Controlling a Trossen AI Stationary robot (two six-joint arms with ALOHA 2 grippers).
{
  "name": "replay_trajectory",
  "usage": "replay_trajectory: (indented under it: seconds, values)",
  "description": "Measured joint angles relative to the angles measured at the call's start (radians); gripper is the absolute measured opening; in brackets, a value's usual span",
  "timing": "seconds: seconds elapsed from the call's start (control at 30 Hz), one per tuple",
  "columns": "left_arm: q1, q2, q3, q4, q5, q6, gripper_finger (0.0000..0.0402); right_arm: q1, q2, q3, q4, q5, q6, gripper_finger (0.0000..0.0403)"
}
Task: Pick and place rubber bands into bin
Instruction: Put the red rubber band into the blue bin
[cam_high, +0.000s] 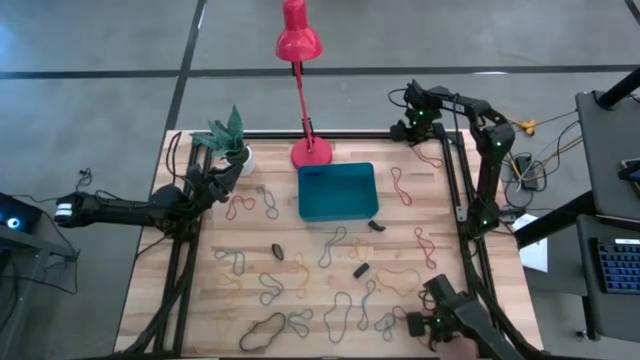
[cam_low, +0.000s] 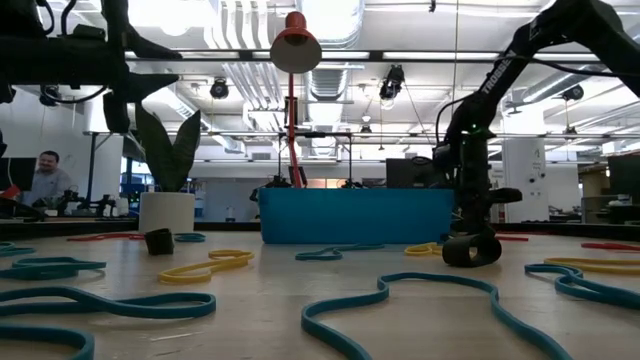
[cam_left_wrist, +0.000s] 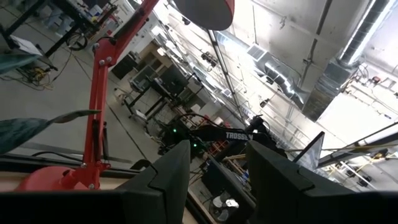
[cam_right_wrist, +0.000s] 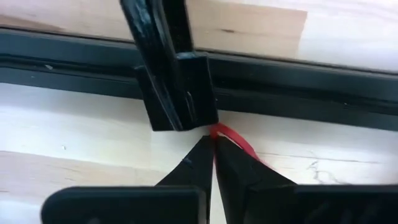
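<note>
Many rubber bands in mixed colours (cam_high: 330, 245) lie flat over the wooden table; they also show in the low view (cam_low: 210, 265). The teal bin (cam_high: 338, 192) stands at the table's far middle, by the red lamp's base; it also shows in the low view (cam_low: 355, 215). My right gripper (cam_high: 413, 130) is at the far right corner by the black frame rail, shut on a red rubber band (cam_high: 431, 155). My left gripper (cam_high: 225, 172) is open and empty at the far left, beside the plant pot, its fingers (cam_left_wrist: 174, 177) pointing toward the room. My right gripper (cam_right_wrist: 213, 142) pinches the red rubber band at one end of its loop (cam_right_wrist: 225, 132) between its two fingertips, slanting down at the table. The place is right beside a black bracket of the frame rail. The rest of the band (cam_right_wrist: 249, 151) trails off on the wood.
The red desk lamp (cam_high: 305, 150) and a small white plant pot (cam_high: 240, 155) stand along the far edge. A black frame rail (cam_right_wrist: 298, 74) runs along the far side. Small black pieces (cam_high: 375, 225) lie near the bin. A dark mount (cam_high: 445, 320) stands at the near right.
</note>
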Motion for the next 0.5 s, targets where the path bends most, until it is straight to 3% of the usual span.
replay_trajectory:
  seconds: [0.27, 0.43, 0.5]
  values:
    - [0.0, 0.0, 0.0, 0.0, 0.0, 0.002, 0.0141, 0.031, -0.068, 0.027, 0.03, -0.064, 0.007, 0.0008]
    - [0.0, 0.002, 0.0, -0.001, 0.001, 0.002, 0.0141, 0.062, -0.133, 0.026, 0.025, -0.056, 0.007, 0.0008]
    - [0.0, 0.002, 0.0, 0.0, 0.001, 0.002, 0.0141, 0.074, -0.152, 0.027, 0.022, 0.0, 0.004, 0.0008]
